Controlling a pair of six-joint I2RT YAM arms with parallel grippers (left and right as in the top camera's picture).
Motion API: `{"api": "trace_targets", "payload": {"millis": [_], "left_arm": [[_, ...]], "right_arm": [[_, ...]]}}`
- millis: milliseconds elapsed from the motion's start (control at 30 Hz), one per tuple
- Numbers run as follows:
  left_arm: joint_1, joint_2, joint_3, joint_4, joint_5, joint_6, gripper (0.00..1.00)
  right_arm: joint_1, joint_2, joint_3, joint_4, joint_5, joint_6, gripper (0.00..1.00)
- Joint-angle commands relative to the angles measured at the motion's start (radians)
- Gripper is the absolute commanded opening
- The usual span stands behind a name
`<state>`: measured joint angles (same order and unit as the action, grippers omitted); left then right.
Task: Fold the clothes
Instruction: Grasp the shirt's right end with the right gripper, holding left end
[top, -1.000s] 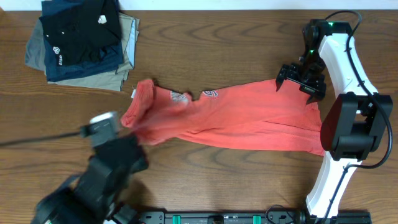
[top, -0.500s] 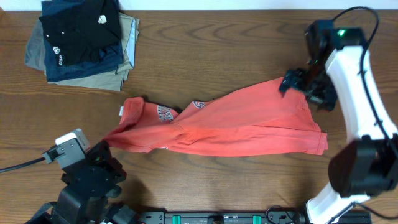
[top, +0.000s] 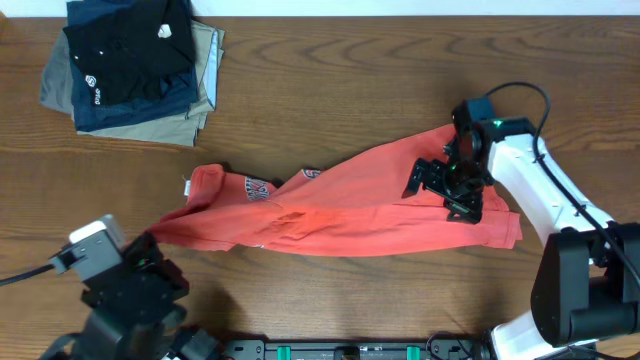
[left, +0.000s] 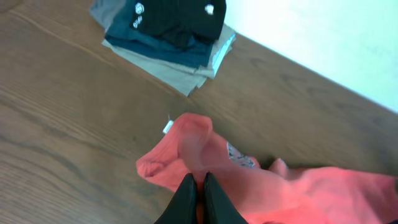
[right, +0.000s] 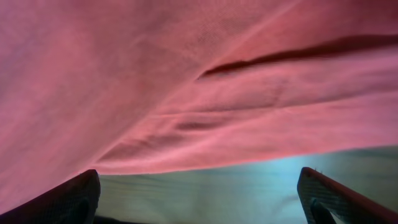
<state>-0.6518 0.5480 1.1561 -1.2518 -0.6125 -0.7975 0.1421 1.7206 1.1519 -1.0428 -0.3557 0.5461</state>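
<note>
Pinching a ridge of the coral-red T-shirt (top: 340, 212), the left gripper (left: 198, 186) has its two dark fingers (left: 185, 198) pressed together, with cloth caught between them at the garment's left end. From that pinch the fabric rises in a small hump and spreads toward the collar, where a white neck tag (left: 168, 127) sticks out over the wood. In the overhead view this arm sits at the near-left corner of the table (top: 330, 90), and the shirt's left edge draws down to a point to meet it.

The right gripper (top: 443, 192) stands spread wide over the shirt's right part, near the hem end. Its wrist camera shows both fingertips low in the corners, wrinkled red cloth filling most of the picture and a strip of tabletop below. The fingers are clear of the fabric.

The shirt lies crumpled lengthwise across the middle of the table, running from lower left up to the right, with bits of navy lettering (top: 262, 188) showing near its left third. Well apart from it, at the far-left corner, rests a stack of folded garments (top: 130, 70), black on top of navy and khaki.
</note>
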Motion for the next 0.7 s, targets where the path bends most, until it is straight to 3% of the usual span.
{"api": "trace_targets", "payload": {"millis": [0, 433, 667], "left_arm": [[0.002, -0.008, 0.090, -0.014, -0.068, -0.016, 0.06], [0.002, -0.008, 0.156, -0.060, -0.069, -0.016, 0.06], [0.002, -0.008, 0.156, -0.061, -0.069, -0.016, 0.06]], "right_arm": [[-0.025, -0.024, -0.035, 0.063, -0.085, 0.027, 0.99], [-0.045, -0.024, -0.256, 0.462, -0.210, 0.228, 0.99], [-0.043, -0.024, -0.327, 0.631, -0.254, 0.259, 0.99]]}}
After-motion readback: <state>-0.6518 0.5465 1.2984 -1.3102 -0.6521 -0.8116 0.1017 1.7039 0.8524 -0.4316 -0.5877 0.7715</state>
